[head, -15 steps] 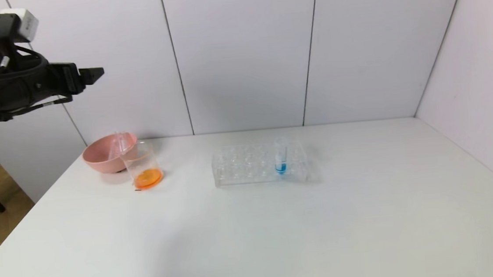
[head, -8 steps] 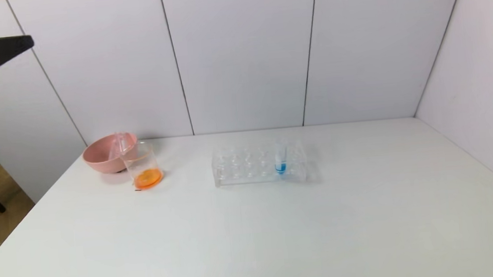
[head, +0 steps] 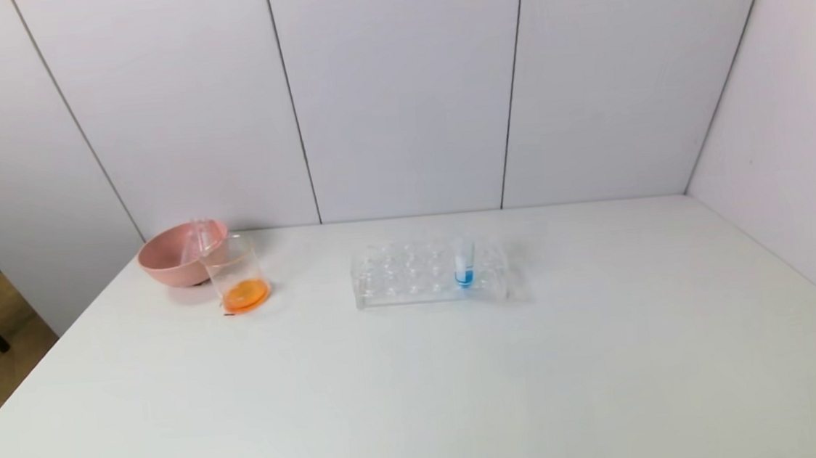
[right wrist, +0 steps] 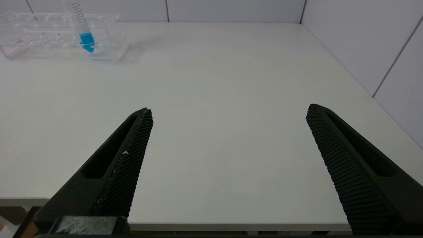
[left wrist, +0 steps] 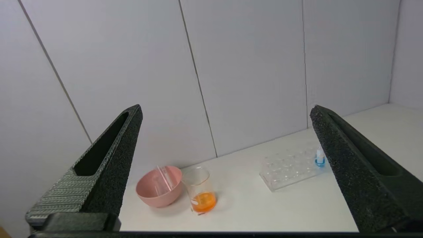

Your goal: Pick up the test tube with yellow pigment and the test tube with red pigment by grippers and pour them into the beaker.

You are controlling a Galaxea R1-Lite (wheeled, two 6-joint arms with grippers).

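The beaker (head: pixel 235 273) stands at the back left of the table with orange liquid in its bottom; it also shows in the left wrist view (left wrist: pixel 199 191). Two clear tubes (head: pixel 201 236) lean inside the pink bowl (head: pixel 166 261) right behind it, with no coloured liquid showing in them (left wrist: pixel 164 180); I cannot tell which held yellow and which red. My left gripper (left wrist: pixel 226 110) is open and empty, high up and well back from the bowl, out of the head view. My right gripper (right wrist: pixel 229 109) is open and empty over the table's front edge.
A clear tube rack (head: pixel 412 276) stands mid-table near the back wall and holds one tube with blue liquid (head: pixel 463 265), also seen in the right wrist view (right wrist: pixel 82 29). The white table (head: pixel 464 385) ends at walls behind and on the right.
My left arm has drawn back up and to the left and has left the head view. The beaker, bowl and rack have not moved.
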